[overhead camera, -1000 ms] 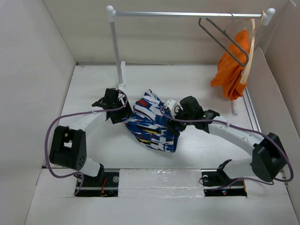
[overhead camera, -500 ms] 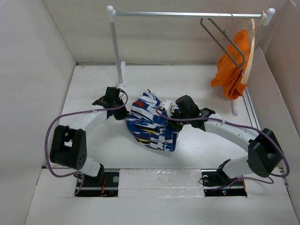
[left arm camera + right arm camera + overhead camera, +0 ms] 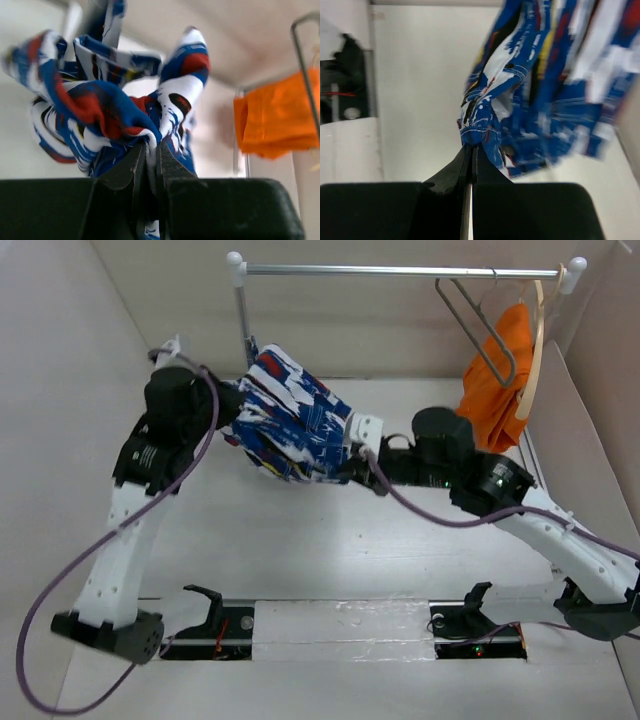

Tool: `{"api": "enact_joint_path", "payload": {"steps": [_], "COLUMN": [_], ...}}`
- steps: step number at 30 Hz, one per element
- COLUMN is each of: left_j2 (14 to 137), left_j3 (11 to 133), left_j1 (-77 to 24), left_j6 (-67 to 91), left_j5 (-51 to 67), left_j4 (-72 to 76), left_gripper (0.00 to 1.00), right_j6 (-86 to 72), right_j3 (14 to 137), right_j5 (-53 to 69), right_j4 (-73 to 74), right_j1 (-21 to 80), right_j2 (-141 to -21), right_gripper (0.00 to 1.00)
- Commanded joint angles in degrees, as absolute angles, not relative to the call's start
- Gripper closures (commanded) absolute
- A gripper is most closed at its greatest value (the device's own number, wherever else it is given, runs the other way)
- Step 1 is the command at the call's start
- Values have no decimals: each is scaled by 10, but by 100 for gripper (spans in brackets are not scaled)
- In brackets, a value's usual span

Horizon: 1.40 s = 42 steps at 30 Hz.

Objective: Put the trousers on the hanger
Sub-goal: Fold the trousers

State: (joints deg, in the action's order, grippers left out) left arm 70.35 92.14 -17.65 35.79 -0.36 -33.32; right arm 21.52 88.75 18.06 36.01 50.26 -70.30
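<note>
Trousers (image 3: 295, 425) bunched, held up just left of centre between both arms. Left gripper (image 3: 152, 146) clenched on the fabric, right gripper (image 3: 470, 148) likewise. Hanger (image 3: 472, 328) on rail (image 3: 400, 271), far right, well apart.

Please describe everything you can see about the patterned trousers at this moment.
The trousers are soft cloth, dark blue with jagged red, white, yellow and black streaks. They hang bunched between both arms, apparently off the table: the left gripper pinches one edge, the right gripper another. They do not touch the wire hanger.
</note>
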Motion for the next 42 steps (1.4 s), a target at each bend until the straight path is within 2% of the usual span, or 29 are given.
{"api": "enact_joint_path", "payload": {"steps": [1, 2, 3, 5, 6, 7, 11, 12, 13, 14, 16, 19, 20, 23, 28, 31, 36, 38, 40, 42], "left_j2": [590, 563, 509, 461, 426, 411, 397, 419, 434, 450, 495, 566, 566, 619, 721, 754, 799, 807, 802, 801], "left_j3": [802, 759, 712, 596, 549, 534, 520, 524, 530, 531, 526, 511, 511, 519, 560, 570, 547, 540, 528, 528], "left_j1": [-179, -179, -172, -165, -159, -159, -159, -159, -159, -159, -159, -170, -179, -203, -221, -235, -235, -235, -235, -235], "left_j6": [395, 416, 431, 457, 467, 472, 468, 461, 448, 440, 414, 381, 381, 361, 310, 294, 279, 279, 281, 280], "left_j5": [-146, -187, -197, -197, -193, -192, -211, -209, -208, -206, -195, -136, -136, -110, -58, -63, -40, -39, -44, -48], "left_j4": [-384, -386, -393, -400, -407, -410, -409, -405, -402, -398, -380, -321, -321, -293, -258, -258, -221, -212, -197, -194], "left_gripper": [100, 96, 70, 40, 19, 14, 11, 9, 10, 9, 9, 12, 12, 14, 9, 6, 5, 9, 21, 29], "right_j6": [226, 226, 228, 222, 209, 204, 165, 158, 152, 146, 133, 125, 125, 113, 84, 66, 12, 3, -49, -78], "right_j3": [806, 776, 747, 670, 644, 622, 554, 555, 560, 566, 584, 586, 586, 566, 510, 540, 547, 542, 511, 489], "right_j5": [208, 207, 198, 156, 108, 77, -28, -31, -33, -35, -37, -12, -11, 37, 151, 199, 180, 183, 183, 187], "right_j4": [416, 417, 422, 441, 446, 456, 485, 484, 479, 477, 467, 413, 412, 338, 148, 106, 38, 17, -54, -97], "right_j1": [593, 611, 627, 650, 650, 650, 637, 637, 637, 637, 620, 545, 545, 448, 318, 291, 301, 322, 358, 368], "right_j2": [-718, -729, -736, -744, -736, -728, -695, -690, -689, -690, -697, -709, -709, -705, -769, -845, -905, -932, -964, -967], "right_gripper": [100, 100, 100, 100, 100, 100, 100, 92, 64, 49, 27, 20, 20, 16, 11, 10, 8, 9, 10, 13]}}
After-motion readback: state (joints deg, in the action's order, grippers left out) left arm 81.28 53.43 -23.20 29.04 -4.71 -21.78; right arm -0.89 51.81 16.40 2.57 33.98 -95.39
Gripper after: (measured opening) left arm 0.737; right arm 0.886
